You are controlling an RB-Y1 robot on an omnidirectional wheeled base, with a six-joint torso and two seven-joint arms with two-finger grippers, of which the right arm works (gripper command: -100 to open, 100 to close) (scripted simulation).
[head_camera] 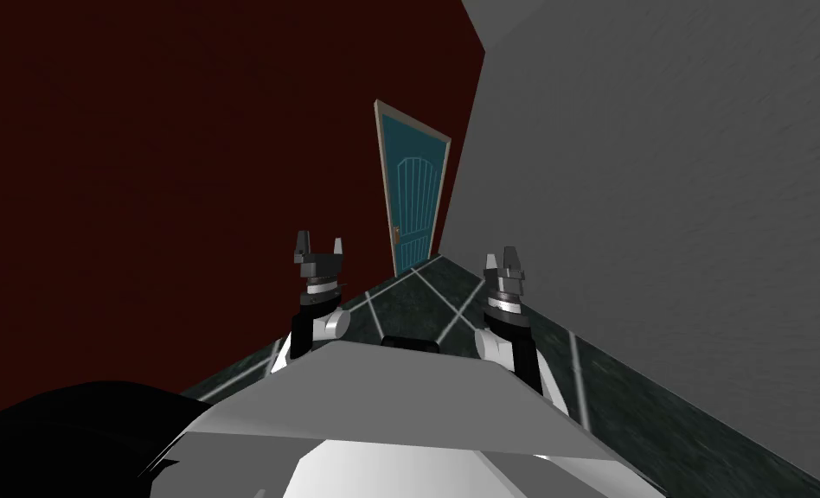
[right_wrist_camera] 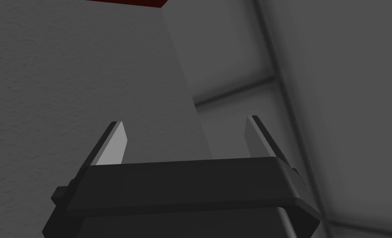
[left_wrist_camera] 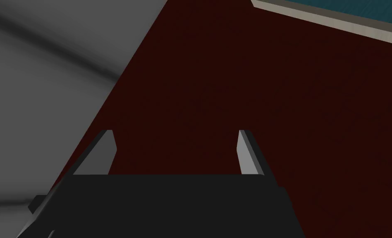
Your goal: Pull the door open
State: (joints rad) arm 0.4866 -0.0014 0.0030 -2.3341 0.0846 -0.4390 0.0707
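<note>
The floor [head_camera: 400, 304] is dark, mottled greenish-black tile crossed by thin pale grey seams. It runs as a narrow strip up to the foot of the tall teal panelled door [head_camera: 417, 199], between the dark red wall [head_camera: 183, 173] holding that door and the plain grey wall [head_camera: 659, 173] beside it.

No legible text, label, brand, number or sign is present. The teal door [head_camera: 415, 194], the dark red wall [head_camera: 183, 173] beside it and the grey wall [head_camera: 659, 173] carry plain surfaces.
</note>
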